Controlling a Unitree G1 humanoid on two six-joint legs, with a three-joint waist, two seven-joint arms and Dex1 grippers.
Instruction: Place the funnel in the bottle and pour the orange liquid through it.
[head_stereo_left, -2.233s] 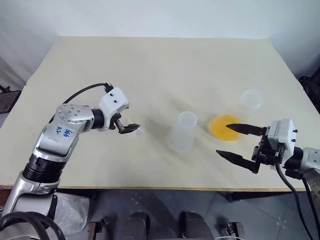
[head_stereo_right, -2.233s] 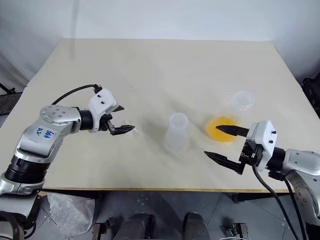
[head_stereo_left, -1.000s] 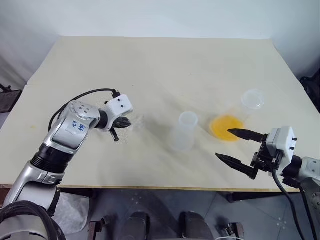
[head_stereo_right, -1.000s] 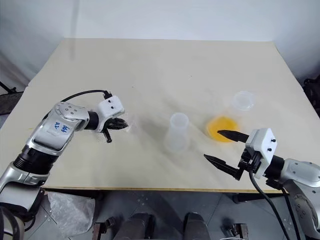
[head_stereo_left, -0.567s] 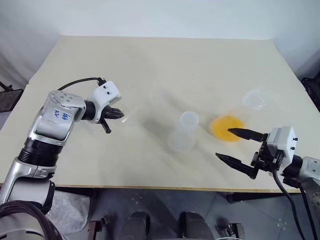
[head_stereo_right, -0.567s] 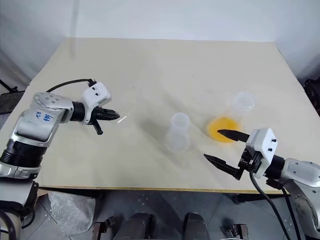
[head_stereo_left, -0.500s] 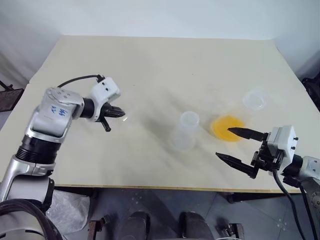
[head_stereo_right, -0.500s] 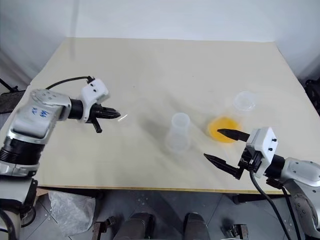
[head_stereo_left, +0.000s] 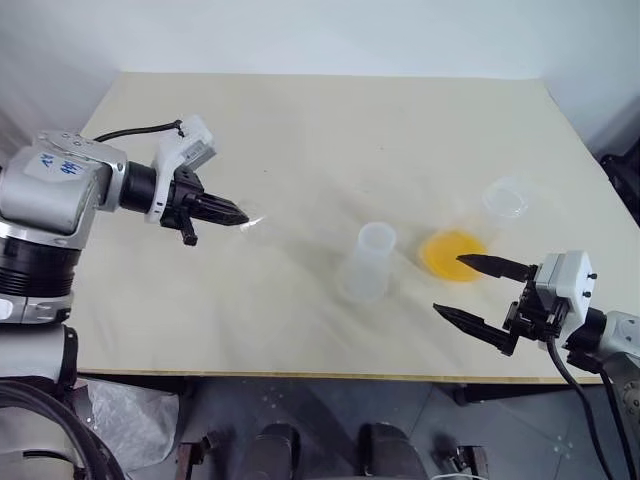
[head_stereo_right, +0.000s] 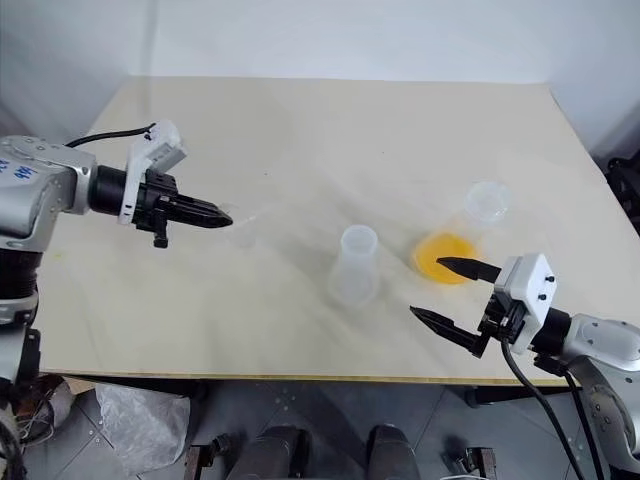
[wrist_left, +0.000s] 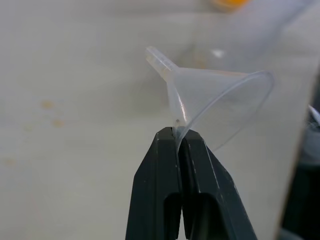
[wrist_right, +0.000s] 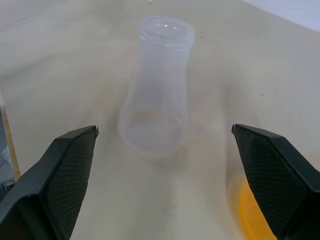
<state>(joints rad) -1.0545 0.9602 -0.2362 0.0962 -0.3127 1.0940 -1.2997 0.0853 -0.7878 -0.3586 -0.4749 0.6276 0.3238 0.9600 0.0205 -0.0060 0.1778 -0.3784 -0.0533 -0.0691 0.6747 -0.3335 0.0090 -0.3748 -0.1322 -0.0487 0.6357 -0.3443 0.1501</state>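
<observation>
Left gripper (wrist_left: 177, 142) clamped on rim of funnel (wrist_left: 215, 102), held above desk (head_stereo_left: 300, 120), stem plain in wrist view, faint in head views, right gripper (head_stereo_left: 468, 290) spread wide, empty, nr bottle (wrist_right: 159, 85) at centre, orange liquid (head_stereo_left: 452, 252) in flask beside.

Beige table (head_stereo_left: 300, 130) – white wall (head_stereo_left: 320, 30) behind it

A: Any writing to read here?
B: Only a blue handwritten scrawl on the left arm's grey shell (head_stereo_left: 52, 167); its characters cannot be made out
A: Labels on the containers or the desk?
B: None legible
</observation>
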